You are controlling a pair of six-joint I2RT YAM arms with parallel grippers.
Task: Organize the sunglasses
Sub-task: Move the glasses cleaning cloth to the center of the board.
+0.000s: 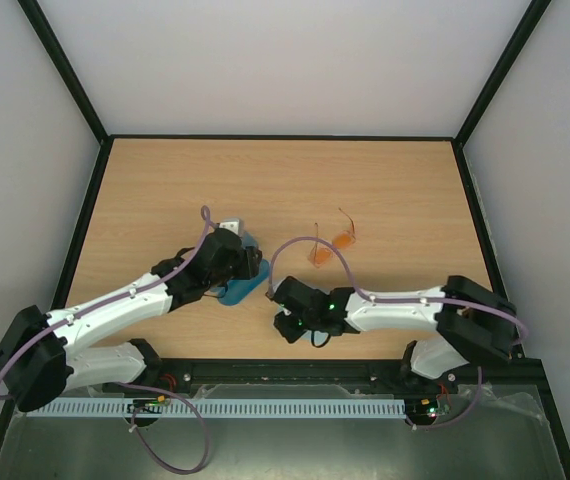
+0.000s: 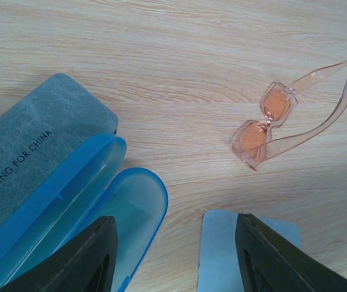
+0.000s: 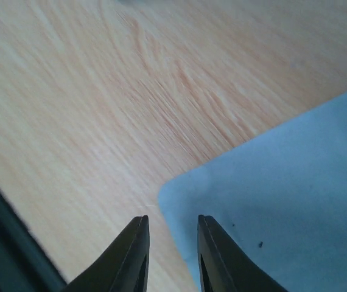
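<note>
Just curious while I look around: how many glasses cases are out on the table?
2: a closed grey-green case, and an open blue case lying against its long side. Others may be hidden.

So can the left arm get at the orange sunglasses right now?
Probably yes. The orange sunglasses lie uncovered on bare table ahead of the open jaws of the left arm; the blue case is off to one side, and only a flat cloth lies nearer.

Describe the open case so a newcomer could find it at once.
On the wooden table, look just under the left gripper. The open case lies there beside a closed grey-green case with printed lettering; it alone is translucent bright blue, lid swung open.
</note>
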